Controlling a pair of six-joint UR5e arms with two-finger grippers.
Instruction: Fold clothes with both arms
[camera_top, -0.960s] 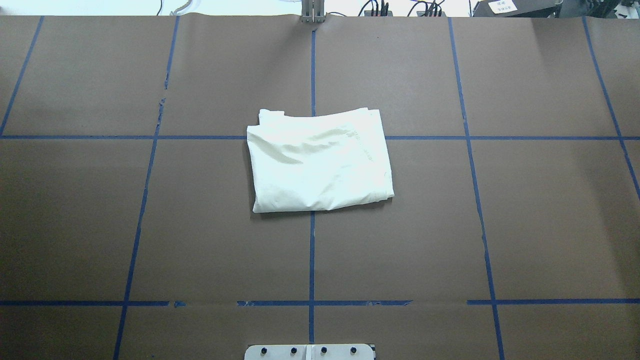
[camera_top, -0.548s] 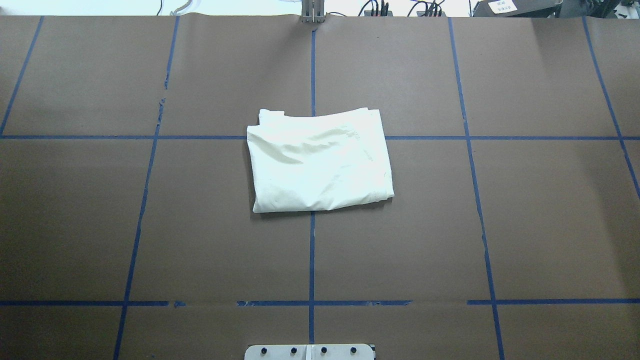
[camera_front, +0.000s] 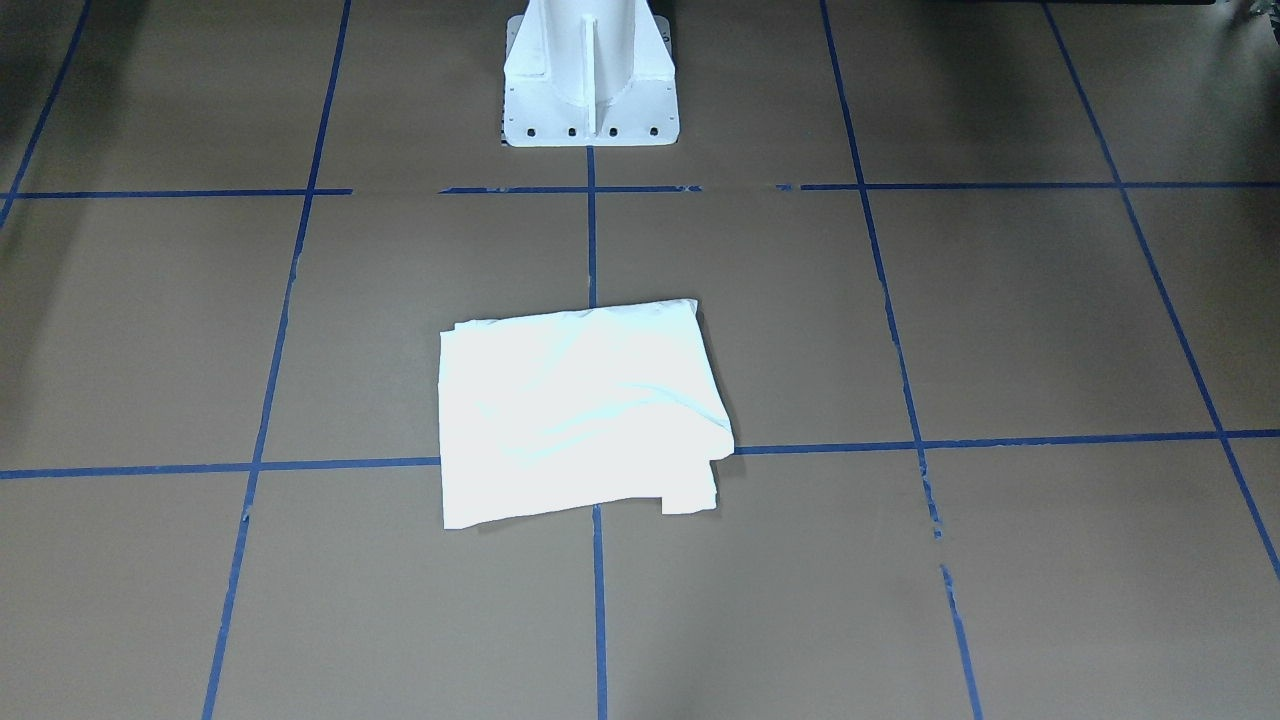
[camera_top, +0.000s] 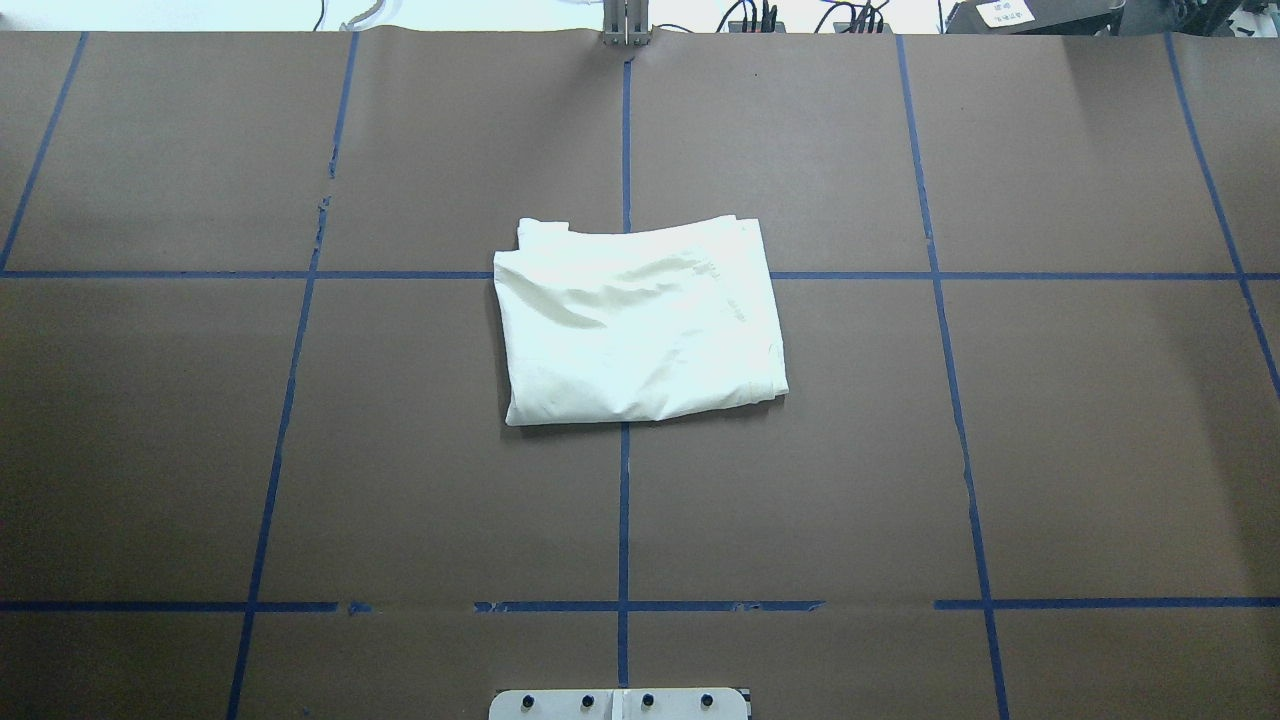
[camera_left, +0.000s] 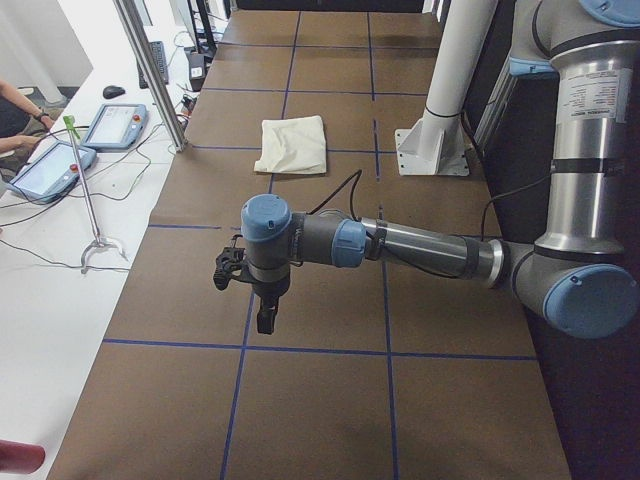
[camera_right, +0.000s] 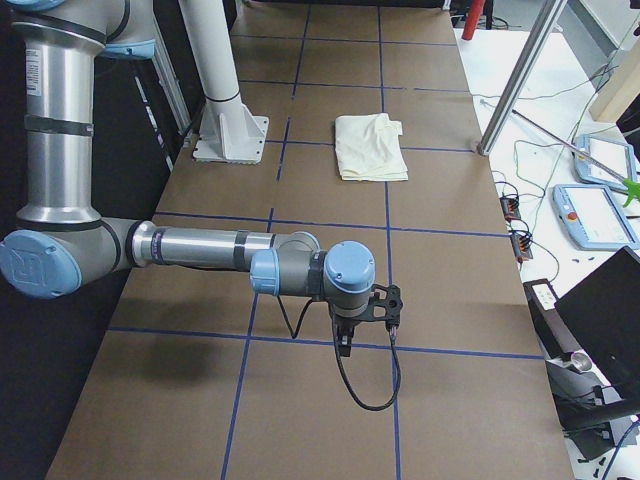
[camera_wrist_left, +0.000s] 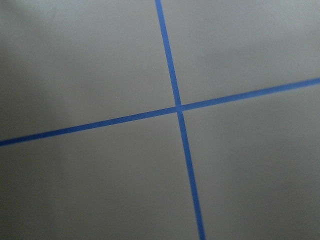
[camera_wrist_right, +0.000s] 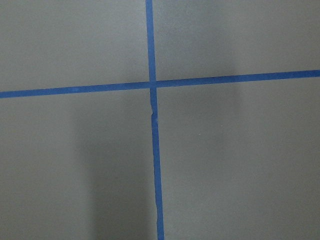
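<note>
The cream shirt lies folded into a rough rectangle at the middle of the table, plain side up; its print is hidden. It also shows in the front view and both side views. My left gripper hangs over bare table well to the left of the shirt, seen only in the left side view. My right gripper hangs over bare table well to the right, seen only in the right side view. I cannot tell whether either is open or shut. Both wrist views show only brown paper and blue tape.
The white pedestal stands at the robot's edge of the table. Blue tape lines grid the brown paper. Teach pendants, cables and a metal post are along the far side, with a person's arm there.
</note>
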